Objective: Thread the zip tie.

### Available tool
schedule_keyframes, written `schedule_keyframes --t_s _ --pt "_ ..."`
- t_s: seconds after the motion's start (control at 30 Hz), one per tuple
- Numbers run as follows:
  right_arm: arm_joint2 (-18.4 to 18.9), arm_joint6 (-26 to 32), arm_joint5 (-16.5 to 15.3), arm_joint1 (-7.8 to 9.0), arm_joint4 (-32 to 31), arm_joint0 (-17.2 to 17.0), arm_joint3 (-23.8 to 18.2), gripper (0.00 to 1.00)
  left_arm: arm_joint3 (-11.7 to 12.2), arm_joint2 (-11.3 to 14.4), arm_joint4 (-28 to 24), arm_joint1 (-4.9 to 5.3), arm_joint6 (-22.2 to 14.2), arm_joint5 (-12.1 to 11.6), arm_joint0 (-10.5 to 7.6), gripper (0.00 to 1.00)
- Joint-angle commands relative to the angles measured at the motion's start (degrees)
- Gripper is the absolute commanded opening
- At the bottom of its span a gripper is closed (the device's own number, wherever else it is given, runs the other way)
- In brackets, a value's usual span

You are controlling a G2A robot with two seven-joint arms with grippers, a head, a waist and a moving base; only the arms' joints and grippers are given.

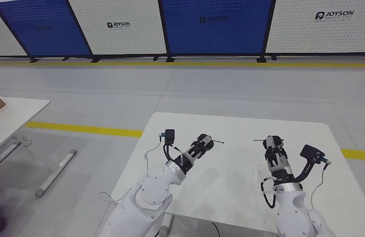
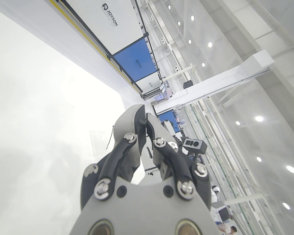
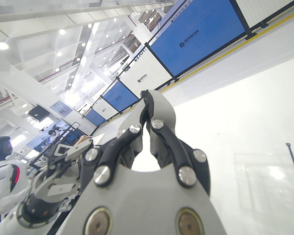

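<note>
Left gripper (image 1: 206, 142): sat centre-left of frame, clenched on a thin black plastic zip tie (image 1: 218, 141) whose end jutted right.
White rectangular table (image 1: 242, 172): lay beneath both arms.
Right gripper (image 1: 270, 142): sat centre-right, clenched; a second thin black strip (image 1: 258, 140) jutted left from its tip.

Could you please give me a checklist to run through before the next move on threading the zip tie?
1. Left tool shut on the thin black plastic zip tie: ok, a black piece sits pinched between its pads.
2. Right tool shut: ok; in the top view a black end juts from it.
3. The strands at the two tools touching: not ok; in the top view the white table shows between them.
4. Strands at the same height: cannot tell.
5. Which strand carries the head: cannot tell.
</note>
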Motion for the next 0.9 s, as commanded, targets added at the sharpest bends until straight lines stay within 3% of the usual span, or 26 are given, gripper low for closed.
schedule_keyframes --t_s 0.0,0.43,0.87 --pt "0.0 0.0 0.0 0.00 0.0 0.0 0.0 0.00 0.0 0.0 -0.1 0.01 0.0 0.0 0.02 0.00" --pt "-1.2 0.2 -2.6 -0.20 -2.2 -3.0 -2.3 0.00 0.0 0.0 -0.1 0.01 0.0 0.0 0.02 0.00" --pt "-1.8 0.6 -2.2 -0.29 -2.4 -3.1 -2.7 0.00 0.0 0.0 -0.1 0.01 0.0 0.0 0.02 0.00"
